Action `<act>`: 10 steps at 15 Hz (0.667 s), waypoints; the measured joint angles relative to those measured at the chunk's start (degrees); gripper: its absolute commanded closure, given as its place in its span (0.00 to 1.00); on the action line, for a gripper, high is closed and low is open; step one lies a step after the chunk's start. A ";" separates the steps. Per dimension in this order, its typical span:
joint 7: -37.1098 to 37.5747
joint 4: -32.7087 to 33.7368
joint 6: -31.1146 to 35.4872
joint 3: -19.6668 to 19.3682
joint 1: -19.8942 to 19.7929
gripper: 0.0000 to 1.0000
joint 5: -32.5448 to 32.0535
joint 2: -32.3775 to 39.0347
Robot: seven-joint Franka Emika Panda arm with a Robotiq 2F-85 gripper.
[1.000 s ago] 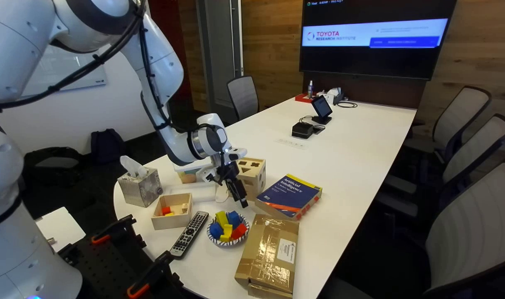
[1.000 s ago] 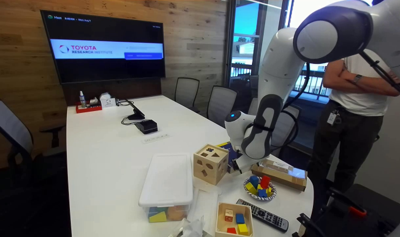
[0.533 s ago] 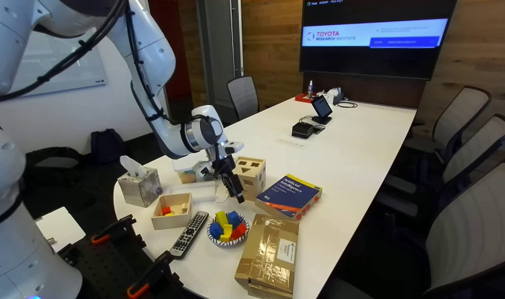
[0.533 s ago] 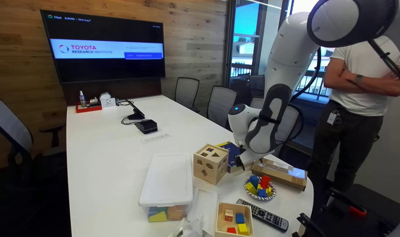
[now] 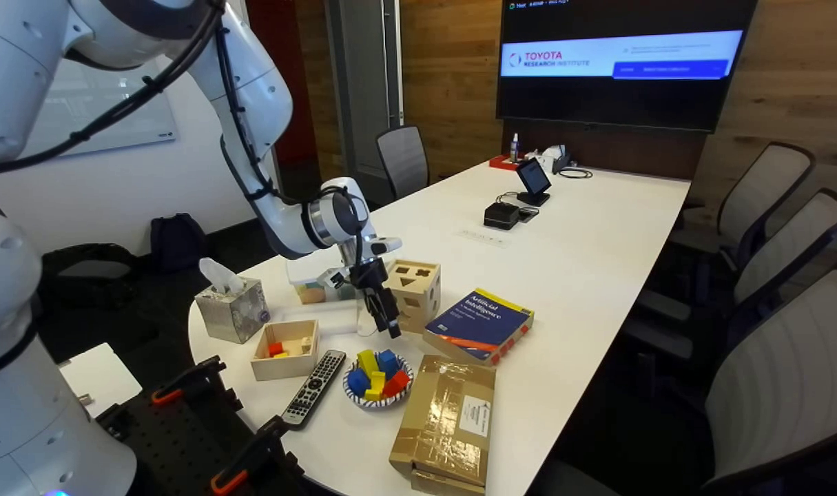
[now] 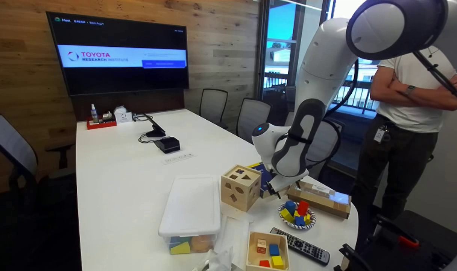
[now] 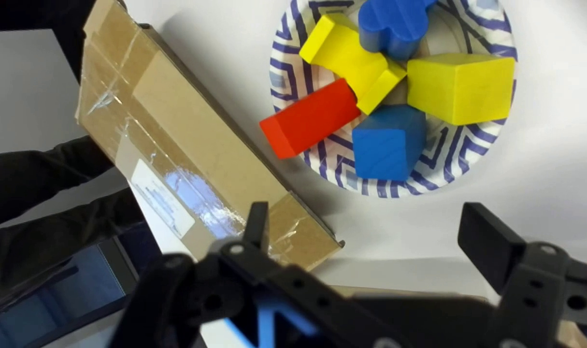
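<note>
My gripper (image 7: 367,217) stands open, with nothing between its black fingers (image 7: 491,246). In an exterior view the gripper (image 5: 393,331) hangs above the table, just behind a striped bowl (image 5: 375,404) and in front of a wooden shape-sorting cube (image 5: 418,296). Seen from the wrist, the patterned bowl (image 7: 387,189) lies beyond the fingertips. It holds a blue block (image 7: 382,150), a red block (image 7: 310,118), a yellow block (image 7: 460,89), a yellow notched block (image 7: 351,60) and a blue lobed block (image 7: 394,21). None of them is touched.
A taped cardboard box (image 5: 446,420) and a thick blue book (image 5: 480,320) flank the bowl. Also near are a remote (image 5: 313,389), a wooden tray (image 5: 284,368) with blocks, a tissue box (image 5: 232,313) and a lidded plastic bin (image 6: 192,203). A person (image 6: 401,113) stands behind the arm.
The arm has drawn back and up slightly, then dipped a little. My gripper has shifted a short way toward the left in an exterior view. The objects on the table have stayed put.
</note>
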 measured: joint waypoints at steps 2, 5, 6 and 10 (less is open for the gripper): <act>0.00 1.35 -1.35 0.61 -0.59 0.00 0.00 0.57; 0.00 2.02 -1.51 1.13 -1.55 0.00 -0.04 0.75; 0.00 1.91 -1.38 1.11 -1.73 0.00 -0.18 0.72; 0.00 -0.03 0.34 0.94 -2.32 0.00 -1.46 0.10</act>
